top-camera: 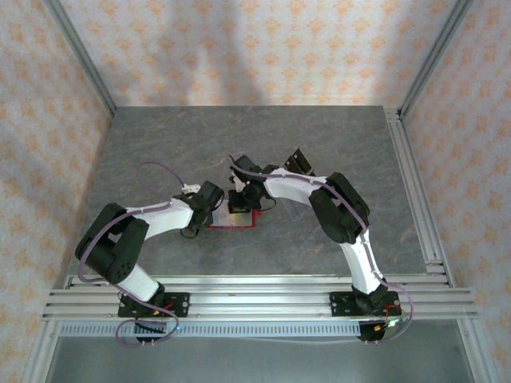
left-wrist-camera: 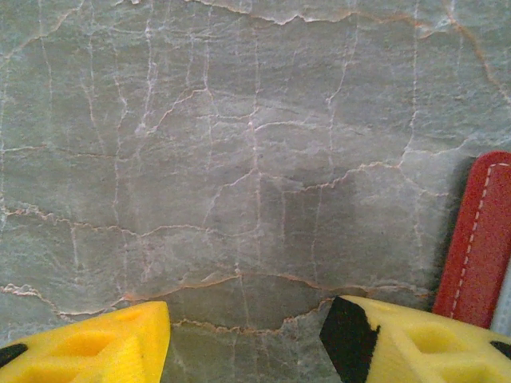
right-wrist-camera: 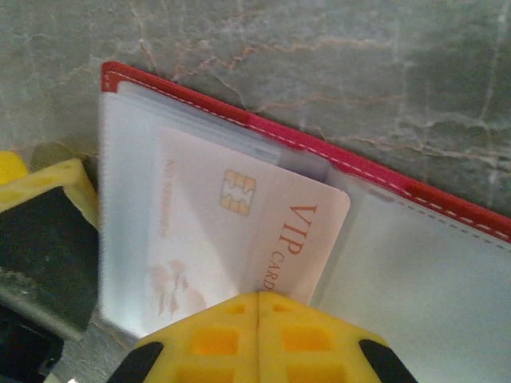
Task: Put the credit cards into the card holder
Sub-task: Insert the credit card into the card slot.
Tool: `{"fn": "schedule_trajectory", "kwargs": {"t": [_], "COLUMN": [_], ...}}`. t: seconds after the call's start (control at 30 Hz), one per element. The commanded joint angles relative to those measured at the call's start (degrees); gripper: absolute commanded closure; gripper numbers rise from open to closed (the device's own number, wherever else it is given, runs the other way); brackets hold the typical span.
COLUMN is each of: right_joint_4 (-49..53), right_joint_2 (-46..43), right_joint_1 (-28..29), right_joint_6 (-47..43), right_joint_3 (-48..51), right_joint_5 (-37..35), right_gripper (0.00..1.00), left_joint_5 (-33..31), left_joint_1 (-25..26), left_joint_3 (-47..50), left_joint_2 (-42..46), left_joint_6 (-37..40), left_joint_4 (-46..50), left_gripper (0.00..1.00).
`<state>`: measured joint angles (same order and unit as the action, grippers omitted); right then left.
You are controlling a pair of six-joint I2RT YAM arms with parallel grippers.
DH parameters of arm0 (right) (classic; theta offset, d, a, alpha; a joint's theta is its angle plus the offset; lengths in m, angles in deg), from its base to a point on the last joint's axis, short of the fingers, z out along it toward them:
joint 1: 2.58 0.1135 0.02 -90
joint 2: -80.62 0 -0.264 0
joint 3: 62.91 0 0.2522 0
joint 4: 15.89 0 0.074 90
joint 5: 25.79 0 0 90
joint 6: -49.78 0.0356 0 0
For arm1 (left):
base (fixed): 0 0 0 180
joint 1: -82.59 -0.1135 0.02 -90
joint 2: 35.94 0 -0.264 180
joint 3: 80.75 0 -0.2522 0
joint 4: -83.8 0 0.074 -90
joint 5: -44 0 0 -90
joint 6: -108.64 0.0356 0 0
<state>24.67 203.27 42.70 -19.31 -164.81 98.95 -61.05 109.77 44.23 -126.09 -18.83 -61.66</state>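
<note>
The right end effector [right-wrist-camera: 257, 309] has its yellow fingers [right-wrist-camera: 215, 343] pressed fully together on the near edge of a pinkish-white rectangular plastic card [right-wrist-camera: 231, 215] with a gold chip and VIP lettering. The card lies face up on the pale inside of the small red folding wallet [right-wrist-camera: 375, 175], which lies open on the grey marbled surface [right-wrist-camera: 359, 56] between the two arms; the card's left part looks hazy under a clear plastic sleeve [right-wrist-camera: 128, 199], while the strip bearing the lettering lies bare, so it seems only partly pocketed. The left end effector [left-wrist-camera: 246, 335] stands roughly half open with nothing between its fingers, just beside the wallet's red edge; whether it presses on that edge cannot be told. The likeliest trouble is the wallet sliding on the smooth surface as the card is pushed, should nothing pin it; a corner could also catch the sleeve's mouth and bow the thin card; the card could slip out of so narrow a pinch; a skewed push would jam it. The card's long axis runs from the closed fingers toward the wallet's far red edge, roughly square to that edge; the chip end points away from the right end effector, and the lettering reads along that axis.
</note>
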Motion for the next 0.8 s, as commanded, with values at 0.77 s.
{"fn": "schedule_trajectory", "kwargs": {"t": [0.77], "right_joint_4": [0.3], "right_joint_2": [-4.4], "right_joint_1": [-1.1], "right_joint_6": [-0.1], "right_joint_3": [3.8], "right_joint_5": [-4.2], "right_gripper": [0.93], "left_joint_5": [5.2], "left_joint_1": [0.8], "left_joint_3": [2.7], "left_joint_2": [-3.2], "left_joint_6": [-0.1], "left_joint_4": [-3.3], "left_gripper": [0.40]}}
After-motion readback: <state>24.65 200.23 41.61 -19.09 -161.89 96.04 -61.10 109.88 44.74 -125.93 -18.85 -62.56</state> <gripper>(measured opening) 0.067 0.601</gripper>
